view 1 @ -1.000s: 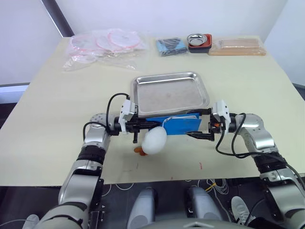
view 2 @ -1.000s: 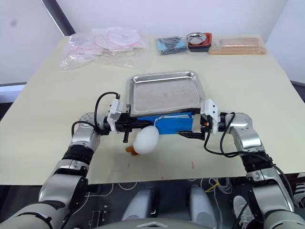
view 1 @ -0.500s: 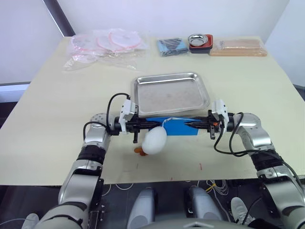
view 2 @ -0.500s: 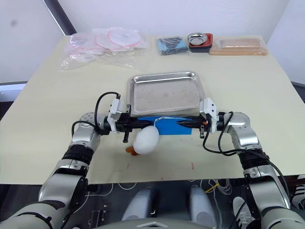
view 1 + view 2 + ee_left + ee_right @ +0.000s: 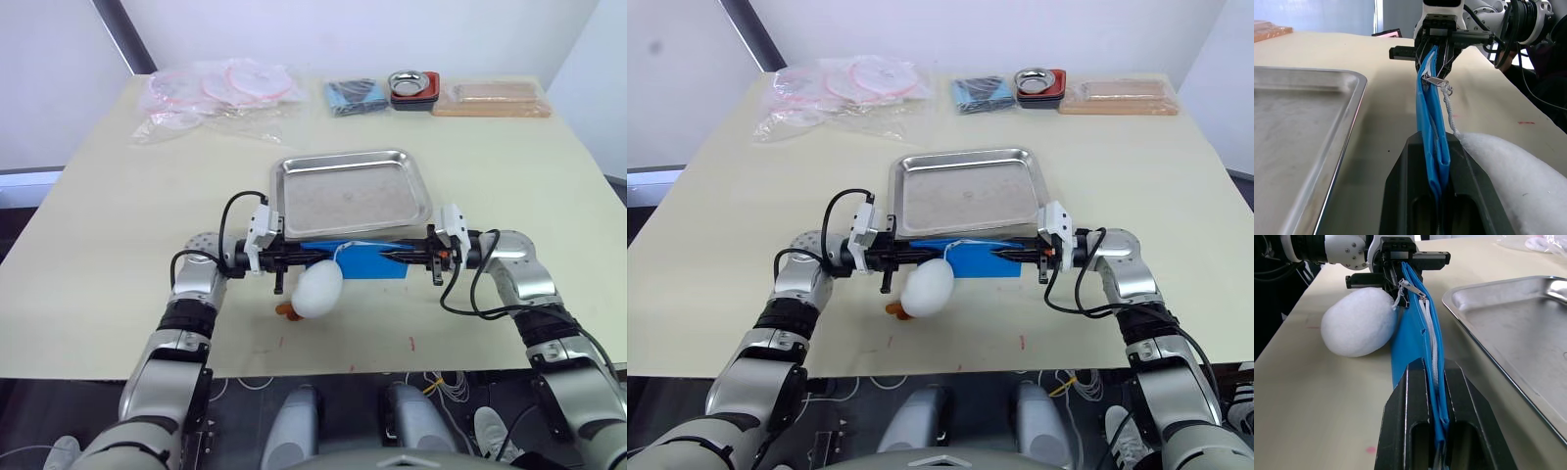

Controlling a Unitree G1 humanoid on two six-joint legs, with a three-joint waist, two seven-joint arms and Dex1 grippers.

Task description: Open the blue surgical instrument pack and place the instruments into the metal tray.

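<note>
The blue surgical instrument pack (image 5: 359, 259) stands on its edge on the table, just in front of the metal tray (image 5: 348, 191), zipper partly open and facing up. My left gripper (image 5: 312, 254) is shut on its left end. On the opposite end my right gripper (image 5: 394, 255) is shut too. Each wrist view looks along the pack (image 5: 1415, 333) to the other gripper (image 5: 1437, 41). A white plush charm (image 5: 318, 287) hangs by a cord from the zipper pull and rests on the table. The tray holds nothing. The instruments are hidden.
At the back of the table lie clear plastic bags (image 5: 216, 93), a dark blue folded bundle (image 5: 353, 95), a small metal bowl in a red dish (image 5: 411, 86) and a tan flat package (image 5: 490, 98). The table's front edge runs close below the arms.
My right gripper, open beside the pack's right end a second ago, has shut on that end. The pack now stands more upright between the two grippers. The left gripper held still.
</note>
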